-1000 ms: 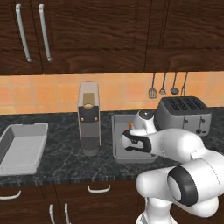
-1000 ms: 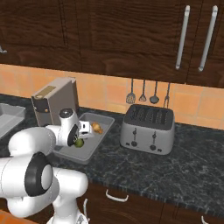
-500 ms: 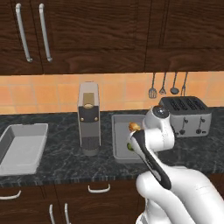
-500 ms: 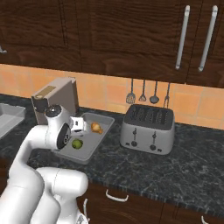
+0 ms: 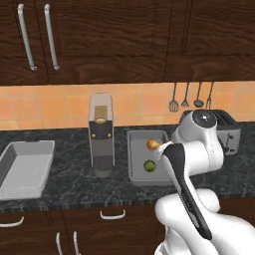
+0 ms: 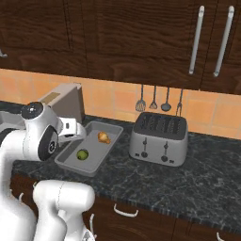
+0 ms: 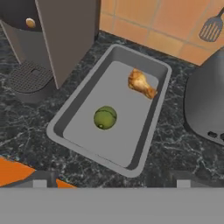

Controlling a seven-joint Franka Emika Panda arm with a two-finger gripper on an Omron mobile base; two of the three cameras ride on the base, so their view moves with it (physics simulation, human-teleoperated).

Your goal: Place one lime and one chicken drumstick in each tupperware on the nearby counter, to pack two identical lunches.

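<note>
Left base view: the arm has been pulled up off the tupperware (image 5: 134, 164) beside the coffee machine (image 5: 101, 133), lime (image 5: 149, 166) left inside.

Right base view: chicken drumstick (image 6: 103, 137) is seen behind the lime.

Hand view: the gripper (image 7: 111, 180) jaws are spread, nothing held. One lunch looks packed; the other tupperware (image 5: 25, 167) is left.

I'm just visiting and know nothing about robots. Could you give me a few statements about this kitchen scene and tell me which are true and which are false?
1. The grey container beside the toaster holds a lime and a chicken drumstick. True.
2. The lime and drumstick touch each other. False: they lie apart.
3. The second grey container, left of the coffee machine, is already packed. False: it is empty.
4. Utensils hang on the wall above the toaster. True.
5. The toaster stands inside a container. False: it stands on the counter.
</note>
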